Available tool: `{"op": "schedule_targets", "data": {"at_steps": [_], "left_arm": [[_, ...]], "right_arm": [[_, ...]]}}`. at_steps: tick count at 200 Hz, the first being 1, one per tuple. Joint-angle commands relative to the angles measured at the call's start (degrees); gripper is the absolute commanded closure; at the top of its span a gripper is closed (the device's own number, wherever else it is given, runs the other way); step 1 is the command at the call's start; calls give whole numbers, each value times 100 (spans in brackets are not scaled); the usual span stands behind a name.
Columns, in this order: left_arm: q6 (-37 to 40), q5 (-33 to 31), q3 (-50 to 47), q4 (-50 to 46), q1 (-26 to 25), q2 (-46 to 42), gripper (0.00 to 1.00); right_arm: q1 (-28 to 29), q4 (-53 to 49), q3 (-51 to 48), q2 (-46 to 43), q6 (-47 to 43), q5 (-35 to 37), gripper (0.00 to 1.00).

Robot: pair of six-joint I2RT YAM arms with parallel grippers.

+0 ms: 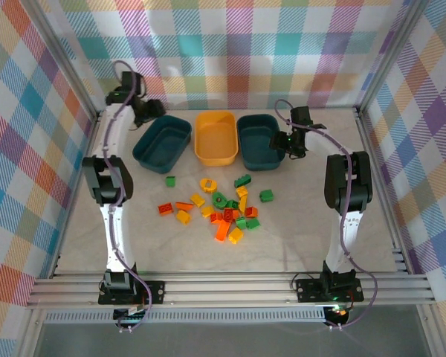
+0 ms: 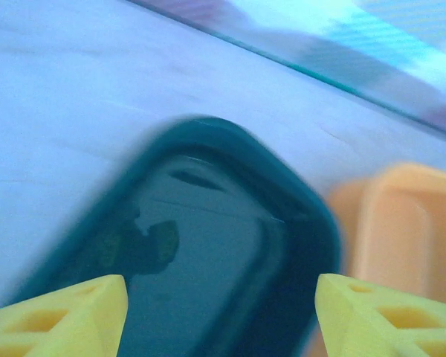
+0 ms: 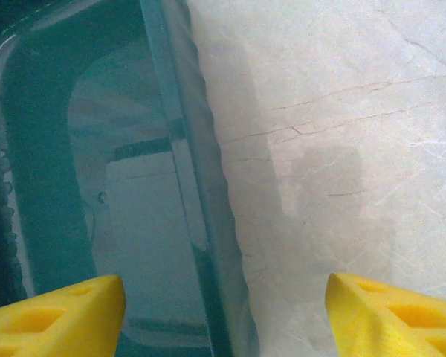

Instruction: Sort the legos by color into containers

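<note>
The legos, in yellow, red-orange and green, lie scattered mid-table, among them a green one (image 1: 170, 181), a red one (image 1: 165, 209) and a yellow one (image 1: 183, 217). Behind them three containers stand in a row: left teal tub (image 1: 162, 141), yellow-orange tub (image 1: 215, 137), right teal tub (image 1: 259, 140). My left gripper (image 1: 152, 111) hovers over the left teal tub's (image 2: 208, 245) back-left corner, open (image 2: 219, 291) and holding nothing. My right gripper (image 1: 293, 145) is open (image 3: 224, 288) astride the right teal tub's right rim (image 3: 186, 163), holding no brick. Both teal tubs look empty inside.
The yellow-orange tub (image 2: 401, 223) sits just right of the left teal tub. Bare marble table (image 3: 342, 134) lies right of the right teal tub. Metal frame rails (image 1: 230, 286) and checked cloth walls (image 1: 30, 111) ring the workspace.
</note>
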Motion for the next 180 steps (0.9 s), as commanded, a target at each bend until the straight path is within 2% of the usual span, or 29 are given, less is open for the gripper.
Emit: {"op": "schedule_targets", "data": {"at_steps": [1, 24, 48, 74, 87, 101, 118, 133, 167, 180], "left_arm": [[316, -1119, -253, -775, 179, -133, 34], [648, -1057, -832, -581, 244, -166, 35], [989, -505, -1214, -309, 384, -146, 33], [1164, 6, -1699, 128, 403, -261, 38], [1147, -9, -1807, 204, 388, -248, 40], [1083, -355, -1722, 53, 355, -131, 47], [962, -472, -1823, 15, 352, -107, 54], [887, -452, -2019, 117, 338, -218, 57], [636, -151, -2286, 234, 246, -372, 79], [485, -14, -2356, 228, 220, -403, 81]], "right_arm": [[48, 388, -380, -108, 186, -158, 35], [57, 600, -601, -135, 359, -232, 44], [65, 638, -752, -200, 381, -288, 50], [65, 755, -984, -280, 386, -279, 58], [65, 788, -1069, -293, 401, -250, 62], [65, 809, -1137, -297, 479, -187, 66], [70, 919, -1283, -349, 599, -170, 71], [83, 998, -1389, -427, 646, -111, 73], [101, 1039, -1417, -508, 812, -102, 82], [108, 1052, -1420, -556, 896, -154, 83]]}}
